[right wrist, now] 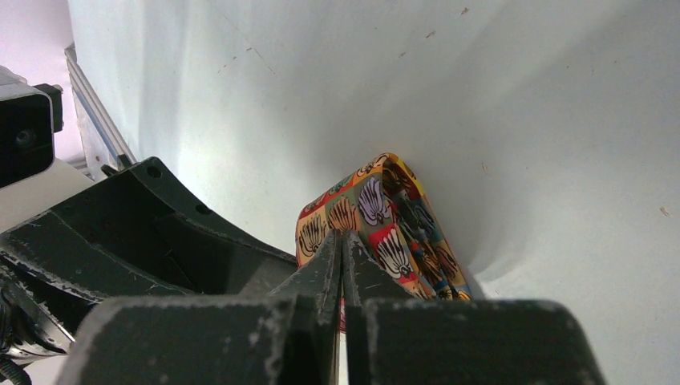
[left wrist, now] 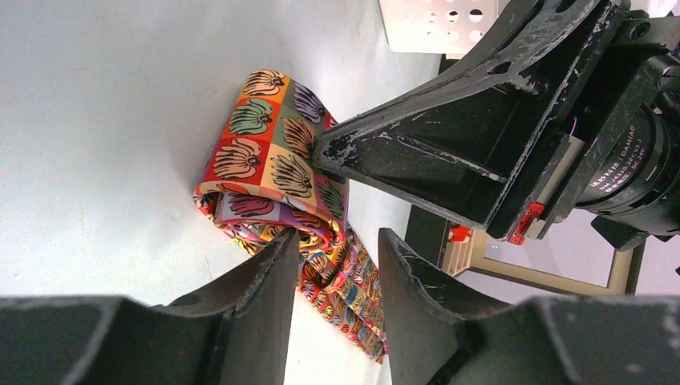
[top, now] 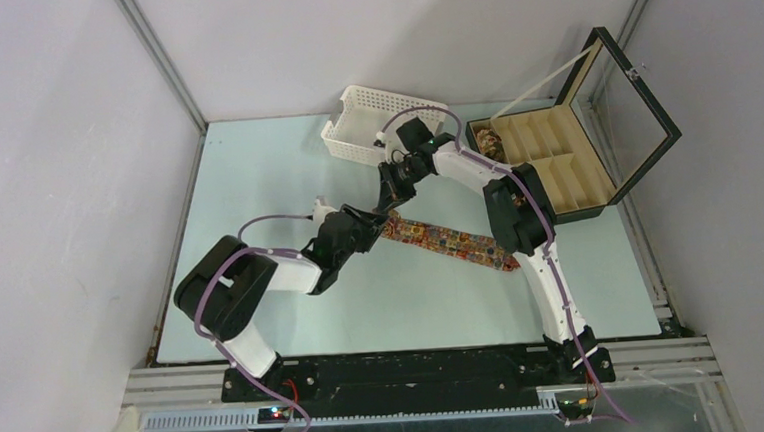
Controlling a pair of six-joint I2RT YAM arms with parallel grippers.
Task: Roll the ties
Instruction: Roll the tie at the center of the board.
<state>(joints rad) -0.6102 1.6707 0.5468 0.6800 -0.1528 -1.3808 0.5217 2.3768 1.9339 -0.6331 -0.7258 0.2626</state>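
One tie (top: 452, 240) lies flat across the middle of the table, and its left end is wound into a loose coil (left wrist: 273, 160). My left gripper (left wrist: 338, 241) is open, one finger on each side of the strip just behind the coil, the left finger (left wrist: 265, 273) touching the fabric. My right gripper (right wrist: 342, 238) is shut, and its tips press against the side of the coil (right wrist: 377, 212). Whether fabric is pinched between them I cannot tell. From above, both grippers meet at the tie's left end (top: 389, 224). Another coiled tie (top: 491, 143) sits in the black box.
A white perforated basket (top: 373, 126) stands upright at the back centre. The black compartmented box (top: 555, 165) stands at the back right with its glass lid (top: 623, 101) raised. The right arm's elbow (top: 518, 218) hangs over the tie's right end.
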